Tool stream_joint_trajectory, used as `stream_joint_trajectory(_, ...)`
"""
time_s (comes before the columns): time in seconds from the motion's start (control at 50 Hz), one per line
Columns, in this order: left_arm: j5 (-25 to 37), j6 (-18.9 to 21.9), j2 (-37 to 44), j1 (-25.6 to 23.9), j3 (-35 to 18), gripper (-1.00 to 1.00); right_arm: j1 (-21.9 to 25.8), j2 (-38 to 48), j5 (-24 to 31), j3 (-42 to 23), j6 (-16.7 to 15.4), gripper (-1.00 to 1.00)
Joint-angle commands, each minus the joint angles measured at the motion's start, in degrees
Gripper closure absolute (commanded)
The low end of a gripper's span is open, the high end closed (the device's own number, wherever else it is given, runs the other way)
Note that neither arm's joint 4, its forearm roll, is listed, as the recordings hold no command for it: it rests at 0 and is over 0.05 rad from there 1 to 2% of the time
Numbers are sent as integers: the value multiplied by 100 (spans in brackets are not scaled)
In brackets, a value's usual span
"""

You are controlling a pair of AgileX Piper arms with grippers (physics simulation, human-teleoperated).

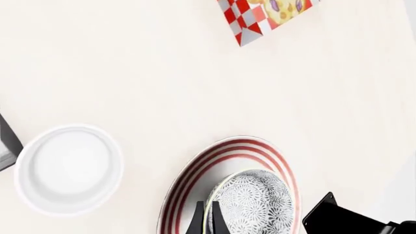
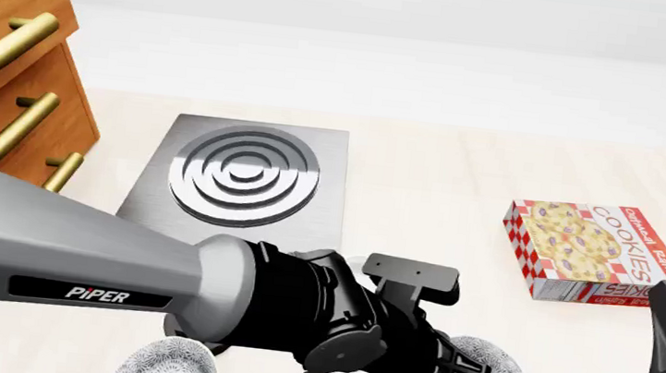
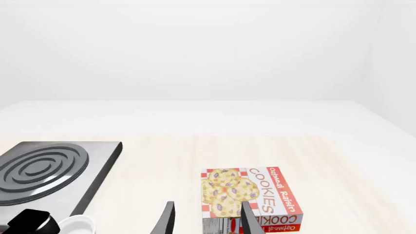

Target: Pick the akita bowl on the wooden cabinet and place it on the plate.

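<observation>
Left wrist view: the left gripper (image 1: 205,219) reaches down over the plate (image 1: 195,170); its two dark fingertips stand close together, pinching the rim of the akita bowl (image 1: 254,202).
Akita bowl: inside the plate's red rings, directly at the fingertips; contact with the plate cannot be confirmed.
White cup (image 1: 68,168): on the table beside the plate, apart from it.
Front view: the left arm (image 2: 114,266) crosses low and hides a small part of the plate's edge; a second speckled bowl (image 2: 165,366) shows beneath it.
Wooden cabinet (image 2: 11,69): far behind the left gripper, to its left.
Stove slab (image 2: 241,181): beyond the left gripper.
Right gripper (image 3: 204,219): fingers spread, holding nothing.
Cookie box (image 3: 250,197): just ahead of the right gripper.
</observation>
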Motion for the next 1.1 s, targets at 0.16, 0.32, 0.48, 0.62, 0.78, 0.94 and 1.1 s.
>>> stream_joint_trajectory(0.16,-43,-13,16,10,-17,100,0,0,0,0,0,-100)
stream_joint_trajectory(0.32,-99,-5,-42,50,51,100,0,0,0,0,0,-100)
stream_joint_trajectory(0.48,-66,65,-72,40,53,-100,0,0,0,0,0,-100)
stream_joint_trajectory(0.62,-15,114,-165,68,66,-100,0,0,0,0,0,-100)
stream_joint_trajectory(0.78,44,222,-266,153,81,-100,0,0,0,0,0,-100)
stream_joint_trajectory(0.94,129,311,-457,202,130,-100,0,0,0,0,0,-100)
stream_joint_trajectory(1.1,265,426,-776,284,246,-100,0,0,0,0,0,-100)
